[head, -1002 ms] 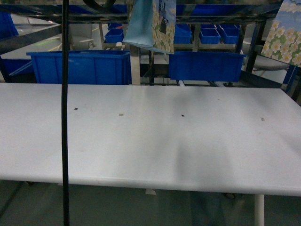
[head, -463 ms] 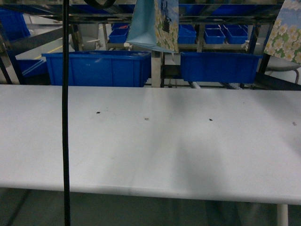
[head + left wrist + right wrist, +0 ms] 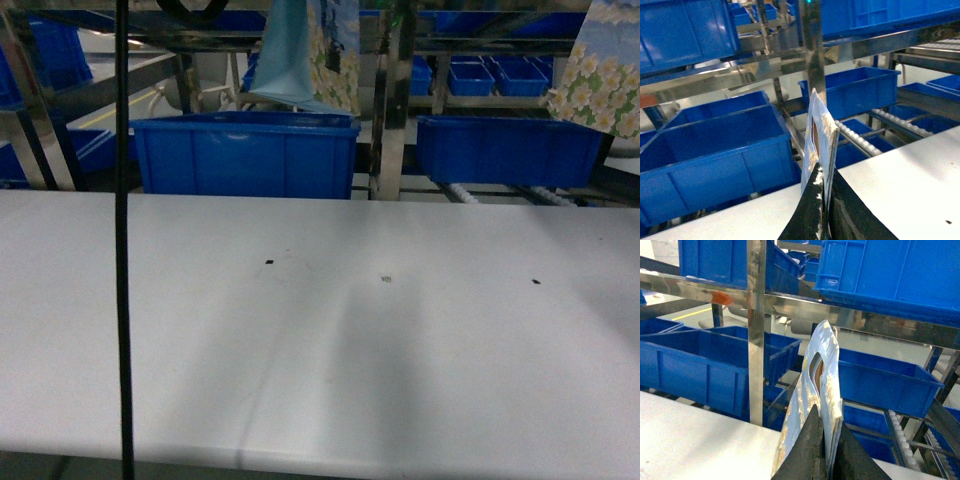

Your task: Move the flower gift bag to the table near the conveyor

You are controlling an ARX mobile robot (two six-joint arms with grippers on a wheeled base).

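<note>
Behind the work area stands the conveyor [image 3: 388, 100], a stainless-steel rack with white roller lanes, loaded with blue bins [image 3: 245, 155]. Directly below both grippers lies the table [image 3: 330, 340], white and flat, bearing a few small dark specks.

Left gripper [image 3: 824, 200]: fingers closed on the side edge of a flower gift bag [image 3: 820, 137]. The bag stands edge-on above the fingertips in the wrist view; in the head view it hangs clear above the table, in front of the rack upright.

Right gripper [image 3: 826, 445]: fingers closed on the side edge of a second flower bag [image 3: 815, 390], also seen edge-on, with its handle cut-out visible. In the head view this bag appears at the upper right edge, well apart from the first; its lower end is visible, hanging clear above the table.

A black cable [image 3: 122, 250] runs vertically through the left of the head view.
</note>
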